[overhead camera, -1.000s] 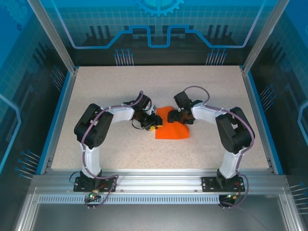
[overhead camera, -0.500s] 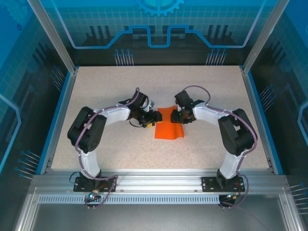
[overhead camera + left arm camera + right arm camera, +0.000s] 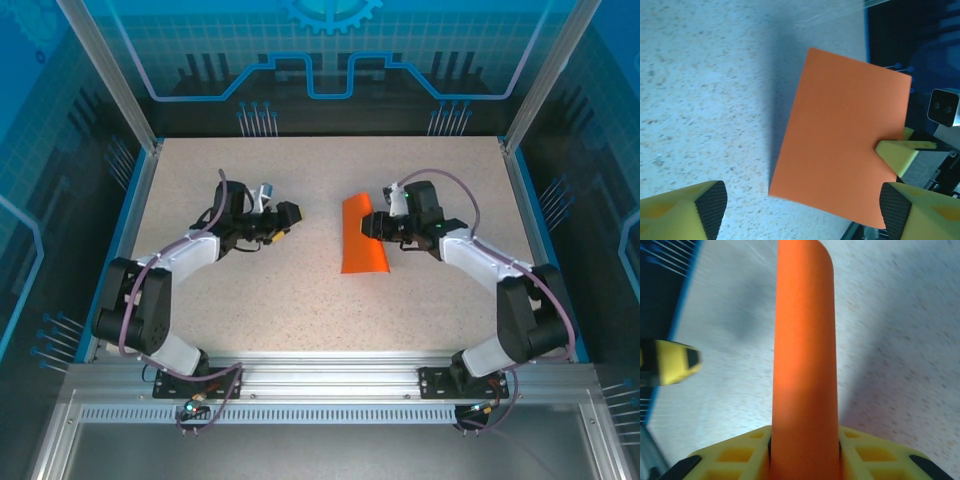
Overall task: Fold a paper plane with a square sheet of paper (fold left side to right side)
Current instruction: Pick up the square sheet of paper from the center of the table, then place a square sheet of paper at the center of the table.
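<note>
Plain orange paper (image 3: pixel 362 238), speckled beige table (image 3: pixel 300 300)

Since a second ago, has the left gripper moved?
Yes. The left gripper drew left, away from the thin orange paper sheet, toward the table's blue left rail.

In the right wrist view the sheet of paper (image 3: pixel 805 365) runs off the bottom edge between the right gripper (image 3: pixel 805 457)'s 2 fingers. The fingers are cropped there too, so the pinched end is unseen. Beyond them to the left, a yellow fingertip (image 3: pixel 672 361) of the left gripper (image 3: pixel 802 207) is blurred. In the left wrist view that gripper's own 2 pads (image 3: pixel 710 205) are cut off at the bottom edge, and the right-hand pad hides the sheet's nearest corner.
</note>
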### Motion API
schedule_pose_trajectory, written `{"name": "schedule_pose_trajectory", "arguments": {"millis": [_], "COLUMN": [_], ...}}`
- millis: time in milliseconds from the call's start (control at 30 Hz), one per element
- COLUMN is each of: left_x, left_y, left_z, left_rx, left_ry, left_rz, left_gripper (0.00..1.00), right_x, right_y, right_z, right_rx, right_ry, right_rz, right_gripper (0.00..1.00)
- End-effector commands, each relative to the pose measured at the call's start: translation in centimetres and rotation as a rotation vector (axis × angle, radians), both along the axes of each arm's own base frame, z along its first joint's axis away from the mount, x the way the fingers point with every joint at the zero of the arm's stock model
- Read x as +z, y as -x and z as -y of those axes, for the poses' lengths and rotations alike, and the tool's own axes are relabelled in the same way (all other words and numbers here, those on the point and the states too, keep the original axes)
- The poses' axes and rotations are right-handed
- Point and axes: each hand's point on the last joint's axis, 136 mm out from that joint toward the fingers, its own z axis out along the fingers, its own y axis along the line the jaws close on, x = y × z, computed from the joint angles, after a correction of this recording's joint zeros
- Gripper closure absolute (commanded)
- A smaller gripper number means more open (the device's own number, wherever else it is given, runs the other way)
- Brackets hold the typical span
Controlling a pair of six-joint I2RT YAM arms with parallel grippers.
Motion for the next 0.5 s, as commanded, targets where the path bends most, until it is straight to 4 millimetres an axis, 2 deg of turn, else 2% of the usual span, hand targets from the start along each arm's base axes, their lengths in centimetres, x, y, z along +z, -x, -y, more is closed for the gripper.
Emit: {"name": "schedule_pose_trajectory", "arguments": {"millis": [0,233,333,467], "left_x": [6.1,13.5,15.5,17.3], "left_y": [0.3,1.6,2.2,3.2], "left_z": [1.2,2.1,2.4,3.2], "left_rx": [-0.087,-0.186,-0.219,-0.276], "left_ry": [0.131,0.232,0.241,0.252], "left_rz": [0.198,0.445,0.516,0.566], "left_gripper": [0.13,0.06,0.04,0.04], "right_x": [7.3,16.4,19.2,21.9], "right_y": [1.2,4.1,5.3,7.0], "right_z": [-1.5,-2.5,-3.1,-4.2], "right_rx": [0.142,0.27,0.32,0.389], "right_ry": [-0.178,-0.326,-0.372,-0.405], "right_rz": [0.181,0.345,0.386,0.433], "right_gripper": [0.67,0.67,0.67,0.67]}}
